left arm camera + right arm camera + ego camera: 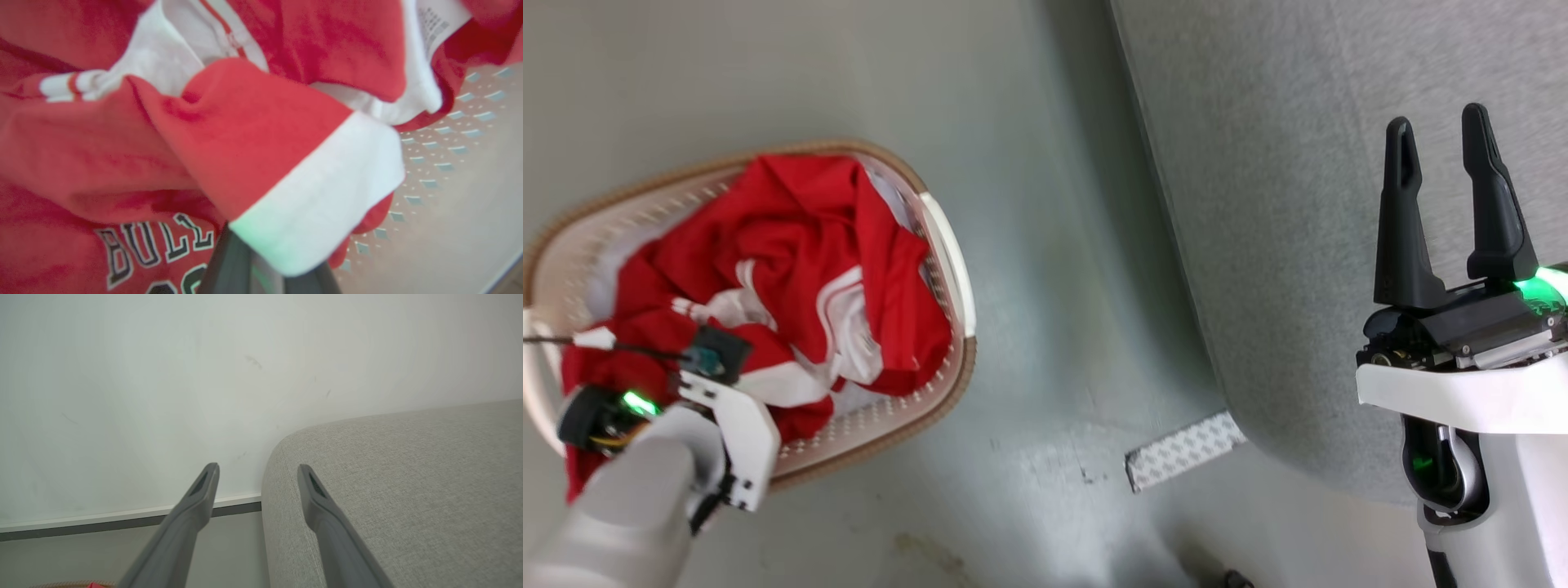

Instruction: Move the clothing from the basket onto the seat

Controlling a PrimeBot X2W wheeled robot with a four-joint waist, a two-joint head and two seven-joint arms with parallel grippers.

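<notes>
Left end effector (267, 267) pinching clothing (800, 245) (white-banded fold), basket (956, 278) long axis left-right, right end effector (1450, 147) spread

Pale grey-green smooth floor (1045, 245) through the middle of the head view. On it, lower centre-right, 1 white rectangular strip with a fine dotted pattern (1186, 450), lying tilted. Yellowish stain (923, 557) at bottom centre. In the right wrist view, plain white wall (143, 375) above, faintly scuffed; white skirting board with dark lower band (102, 519) at lower left.
</notes>
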